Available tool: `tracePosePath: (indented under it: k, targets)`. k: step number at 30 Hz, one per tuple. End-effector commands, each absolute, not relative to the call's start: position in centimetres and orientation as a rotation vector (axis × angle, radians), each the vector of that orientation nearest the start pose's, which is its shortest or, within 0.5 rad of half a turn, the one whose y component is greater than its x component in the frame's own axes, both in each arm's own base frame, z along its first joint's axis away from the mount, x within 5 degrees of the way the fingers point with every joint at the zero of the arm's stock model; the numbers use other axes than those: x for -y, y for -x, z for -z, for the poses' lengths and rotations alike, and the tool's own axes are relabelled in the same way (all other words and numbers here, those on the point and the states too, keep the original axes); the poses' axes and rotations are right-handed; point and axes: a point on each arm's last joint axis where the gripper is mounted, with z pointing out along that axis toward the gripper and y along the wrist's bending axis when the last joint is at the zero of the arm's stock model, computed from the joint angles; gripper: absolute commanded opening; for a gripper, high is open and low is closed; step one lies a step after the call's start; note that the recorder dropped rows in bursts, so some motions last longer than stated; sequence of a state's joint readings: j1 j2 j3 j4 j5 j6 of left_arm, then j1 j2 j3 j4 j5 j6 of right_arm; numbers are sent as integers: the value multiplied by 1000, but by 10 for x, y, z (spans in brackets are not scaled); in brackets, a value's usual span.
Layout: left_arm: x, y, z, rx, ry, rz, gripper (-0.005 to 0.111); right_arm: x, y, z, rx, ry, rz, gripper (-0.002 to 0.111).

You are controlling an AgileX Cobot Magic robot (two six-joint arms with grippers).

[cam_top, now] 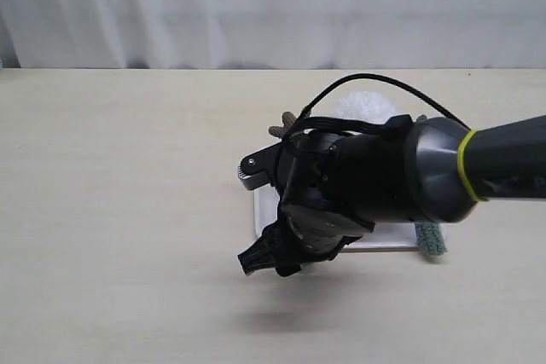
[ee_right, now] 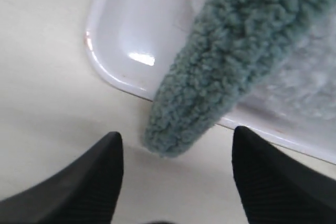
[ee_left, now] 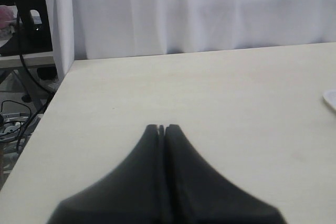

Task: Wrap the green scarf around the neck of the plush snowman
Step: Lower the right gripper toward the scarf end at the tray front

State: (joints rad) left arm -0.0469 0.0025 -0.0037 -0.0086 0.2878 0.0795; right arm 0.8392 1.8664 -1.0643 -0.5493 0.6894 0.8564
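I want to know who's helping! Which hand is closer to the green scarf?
Right. The right hand hangs open at the green scarf's end; the left hand sits shut over table, away from it.

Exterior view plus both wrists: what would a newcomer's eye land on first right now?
In the exterior view the bulky dark right arm fills the middle and hides most of the plush snowman. In the right wrist view the fuzzy end of the green scarf spills over the rim of the white tray, lying ungripped in the open right claw.
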Motion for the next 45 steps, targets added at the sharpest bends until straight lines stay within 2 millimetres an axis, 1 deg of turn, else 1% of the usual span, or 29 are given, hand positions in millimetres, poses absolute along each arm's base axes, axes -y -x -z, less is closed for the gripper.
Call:
tracePosePath:
  k: [1,6,9,11,17,19,22,23,24,25,26,27,28,29,31,33,34,40,45]
  targets:
    - [3,-55,-188,-1757,-100,-11,0,-238,-253,-140,-2681,524,145,57]
    - [3,-55,-188,-1757,-100,-11,0,-235,-259,-126,-2666,472,219,57]
    - [3,-55,-188,-1757,-100,-11,0,-236,-260,-121,-2663,478,223,55]
    - [3,-55,-188,-1757,-100,-11,0,-236,-261,-120,-2654,494,234,47]
    - [3,-55,-188,-1757,-100,-11,0,-235,-262,-121,-2635,524,251,11]
    - [3,-55,-188,-1757,-100,-11,0,-234,-262,-121,-2631,553,273,4]
    - [3,-55,-188,-1757,-100,-11,0,-228,-259,-127,-2634,589,381,4]
    - [3,-55,-188,-1757,-100,-11,0,-223,-258,-135,-2633,603,446,4]
    - [3,-55,-188,-1757,-100,-11,0,-221,-257,-139,-2631,603,464,4]
    - [3,-55,-188,-1759,-100,-11,0,-216,-256,-149,-2626,607,515,4]
    - [3,-55,-188,-1759,-100,-11,0,-214,-255,-153,-2623,612,535,4]
    - [3,-55,-188,-1759,-100,-11,0,-210,-253,-163,-2614,626,569,4]
    - [3,-55,-188,-1759,-100,-11,0,-208,-252,-166,-2612,625,583,4]
    - [3,-55,-188,-1759,-100,-11,0,-204,-251,-175,-2608,609,610,4]
    - [3,-55,-188,-1759,-100,-11,0,-198,-248,-183,-2614,602,676,4]
    - [3,-55,-188,-1759,-100,-11,0,-192,-245,-183,-2630,615,767,4]
    - [3,-55,-188,-1759,-100,-11,0,-191,-244,-182,-2633,618,776,4]
    - [3,-55,-188,-1759,-100,-11,0,-180,-235,-162,-2613,715,799,4]
    - [3,-55,-188,-1759,-100,-11,0,-179,-235,-159,-2601,710,800,4]
